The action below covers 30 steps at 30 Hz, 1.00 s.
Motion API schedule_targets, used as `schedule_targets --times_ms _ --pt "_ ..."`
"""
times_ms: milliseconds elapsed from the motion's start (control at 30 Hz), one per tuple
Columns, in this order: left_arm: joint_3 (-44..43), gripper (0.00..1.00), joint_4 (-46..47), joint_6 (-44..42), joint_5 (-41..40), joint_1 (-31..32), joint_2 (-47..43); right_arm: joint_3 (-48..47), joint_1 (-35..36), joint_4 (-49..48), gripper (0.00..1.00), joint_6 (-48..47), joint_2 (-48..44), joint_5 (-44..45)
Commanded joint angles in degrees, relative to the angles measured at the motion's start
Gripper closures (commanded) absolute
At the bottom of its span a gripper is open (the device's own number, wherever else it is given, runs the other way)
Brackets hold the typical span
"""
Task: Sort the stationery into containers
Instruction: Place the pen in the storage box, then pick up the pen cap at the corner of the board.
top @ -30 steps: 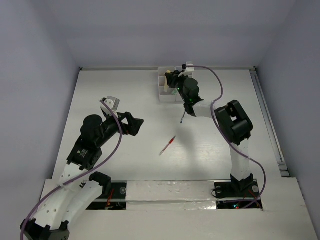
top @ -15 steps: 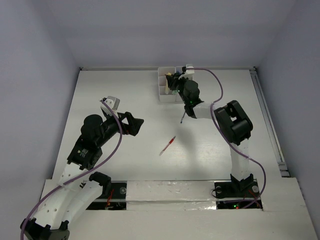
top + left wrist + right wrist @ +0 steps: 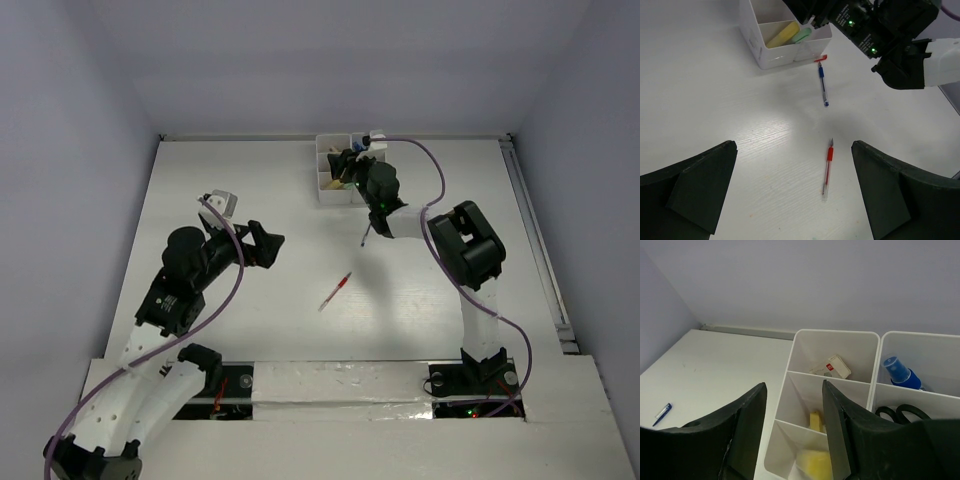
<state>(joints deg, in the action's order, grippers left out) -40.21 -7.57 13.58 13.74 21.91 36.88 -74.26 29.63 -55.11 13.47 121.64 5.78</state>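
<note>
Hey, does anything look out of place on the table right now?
At least three pens lie loose on the table, outside the tray, among them the red pen mid-table and the blue pen just in front of the tray. Nothing looks spilled or damaged.

Top external: fixed high at the near edge, looking down over the whole table (image 3: 230, 180). Left wrist: low, mid-table, facing far-right; shares red pen (image 3: 827, 167), blue pen (image 3: 823, 85) and tray (image 3: 771, 59) with it. Right wrist: close over that tray, facing far.
</note>
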Motion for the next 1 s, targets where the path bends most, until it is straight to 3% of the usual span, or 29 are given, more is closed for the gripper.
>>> schedule_targets --times_ms 0,200,333,400,433,467,533,567,600,700,733,833,933,967 --pt "-1.4 0.01 2.0 0.2 -0.6 -1.9 1.3 0.3 -0.1 -2.6 0.46 -1.2 -3.1 -0.5" --pt "-1.4 0.01 2.8 1.6 -0.6 -5.5 4.2 3.2 -0.1 -1.5 0.46 -0.6 -8.2 -2.4" --pt "-2.2 0.01 2.7 3.6 -2.9 -7.1 7.6 4.4 -0.1 7.8 0.46 0.1 -15.6 -3.5" --pt "-3.6 0.01 2.2 5.4 -5.4 -7.6 10.0 5.0 -0.1 14.5 0.51 1.9 -20.7 -3.7" --pt "-4.0 0.01 2.6 5.7 -6.2 -7.6 10.8 5.8 -0.1 16.7 0.56 2.9 -22.3 -3.8" --pt "-5.0 0.01 3.0 6.1 -7.3 -7.6 12.7 6.1 -0.1 19.1 0.68 3.9 -24.0 -4.5" --pt "-6.4 0.01 2.7 6.6 -11.0 -7.6 15.6 7.5 -0.1 26.0 0.83 6.6 -28.6 -5.9" --pt "-8.5 0.01 2.2 6.6 -12.2 -8.1 19.0 8.3 -0.1 27.8 0.98 7.4 -30.1 -8.8" --pt "-9.4 0.01 1.3 5.9 -13.0 -8.8 20.7 9.6 -0.1 29.7 1.0 9.1 -33.4 -10.5" --pt "-12.9 0.11 0.5 5.4 -15.7 -9.3 26.5 14.7 -0.1 31.3 1.0 11.6 -38.4 -14.4" --pt "-13.4 0.24 1.2 5.3 -17.5 -10.0 27.8 15.7 -0.1 32.3 1.0 12.0 -41.6 -15.2" --pt "-15.9 0.49 3.2 5.1 -19.2 -14.0 34.1 19.3 0.4 34.3 0.99 13.2 -47.5 -17.4" --pt "-19.6 0.65 4.2 5.0 -17.9 -18.9 42.0 22.0 1.0 37.2 0.97 12.8 -51.6 -17.7" --pt "-21.3 0.65 4.9 3.5 -17.2 -19.6 45.6 22.6 1.0 37.4 0.97 12.9 -53.8 -17.5"
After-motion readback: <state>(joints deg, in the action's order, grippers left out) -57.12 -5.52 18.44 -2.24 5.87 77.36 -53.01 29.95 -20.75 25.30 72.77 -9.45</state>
